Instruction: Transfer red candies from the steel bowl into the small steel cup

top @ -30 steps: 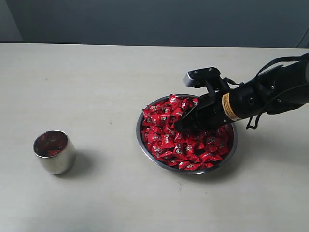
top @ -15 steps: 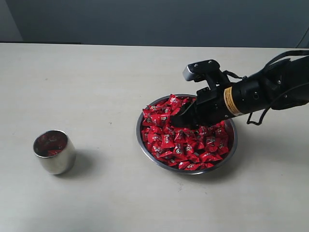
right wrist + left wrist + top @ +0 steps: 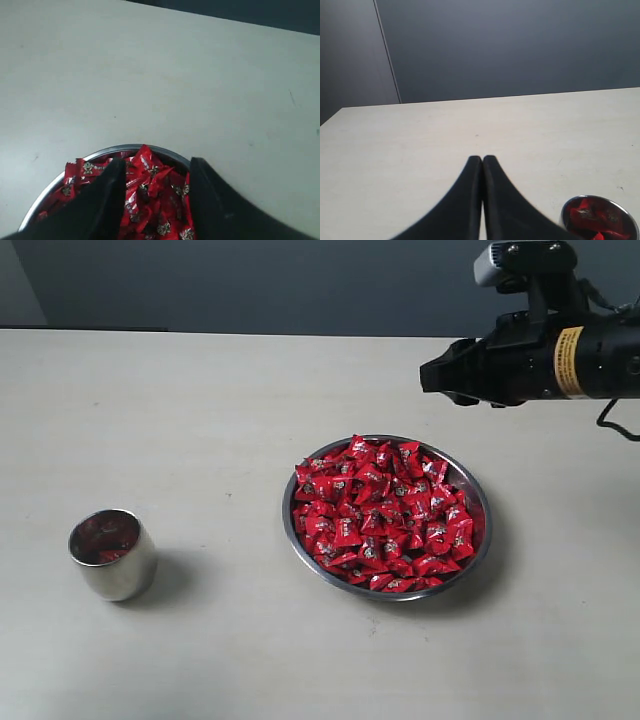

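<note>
Here, from the exterior camera, a pale table (image 3: pixel 180 420) carries two steel vessels. The steel bowl (image 3: pixel 287 525), wide and shallow, sits at about four o'clock from the middle of the view and is heaped with red candies (image 3: pixel 385 515) in shiny foil. The small steel cup (image 3: pixel 112 553) stands upright at about nine o'clock from the bowl, well apart from it, with some red candies inside.

The right gripper (image 3: pixel 432 375) hangs in the air at about one o'clock from the bowl, clear of the candies, its black fingers pointing toward nine o'clock. Its wrist camera shows the two fingers part open with nothing between them, and the heaped bowl below the gap.

The left gripper (image 3: pixel 482 159) appears only in its own wrist camera. Its two black fingers are pressed together, gripping nothing, over the table, with the cup near them.
</note>
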`<move>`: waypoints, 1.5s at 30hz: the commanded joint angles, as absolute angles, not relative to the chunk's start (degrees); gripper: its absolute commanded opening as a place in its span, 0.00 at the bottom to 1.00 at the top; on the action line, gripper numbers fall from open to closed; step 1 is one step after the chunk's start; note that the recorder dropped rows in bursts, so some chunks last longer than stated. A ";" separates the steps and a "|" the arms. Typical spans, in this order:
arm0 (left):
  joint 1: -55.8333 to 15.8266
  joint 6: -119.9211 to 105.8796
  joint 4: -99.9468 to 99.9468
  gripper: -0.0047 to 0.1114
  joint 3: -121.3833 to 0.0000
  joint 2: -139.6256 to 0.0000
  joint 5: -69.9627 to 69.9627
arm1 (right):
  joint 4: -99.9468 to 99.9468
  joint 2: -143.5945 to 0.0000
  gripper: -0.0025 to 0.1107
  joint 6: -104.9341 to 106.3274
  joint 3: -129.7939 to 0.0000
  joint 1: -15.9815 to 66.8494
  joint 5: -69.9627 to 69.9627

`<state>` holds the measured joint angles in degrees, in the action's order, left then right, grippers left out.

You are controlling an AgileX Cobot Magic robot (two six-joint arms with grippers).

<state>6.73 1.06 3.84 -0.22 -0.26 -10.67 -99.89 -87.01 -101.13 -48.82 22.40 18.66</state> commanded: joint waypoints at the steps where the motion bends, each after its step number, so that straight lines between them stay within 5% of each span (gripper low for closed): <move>1: 6.77 1.13 3.90 0.04 0.00 0.00 -10.34 | -99.95 -86.54 0.38 -101.45 -49.01 21.71 18.58; 13: 6.77 1.13 3.90 0.04 0.00 0.00 -10.34 | -99.95 -92.94 0.35 -99.80 -48.90 21.71 24.86; 16: 6.77 1.13 3.90 0.04 0.00 0.00 -10.34 | -99.95 -92.32 0.33 -99.55 -48.90 21.71 12.98; 19: 6.77 1.13 3.90 0.04 0.00 0.00 -10.34 | -99.95 -88.67 0.03 -100.03 -48.90 21.71 7.66; 27: 6.77 1.13 3.90 0.04 0.00 0.00 -10.34 | -96.29 -77.52 0.02 -97.67 -45.69 21.71 -19.05; 30: 6.77 1.13 3.90 0.04 0.00 0.00 -10.34 | -85.16 -76.60 0.02 -79.84 -44.37 21.71 -24.88; 35: 6.77 1.13 3.90 0.04 0.00 0.00 -10.34 | -64.22 -77.13 0.02 -63.65 -44.27 21.81 -11.02; 45: 6.77 1.13 3.90 0.04 0.00 0.00 -10.34 | 7.45 -83.51 0.02 10.65 -46.66 21.81 -19.92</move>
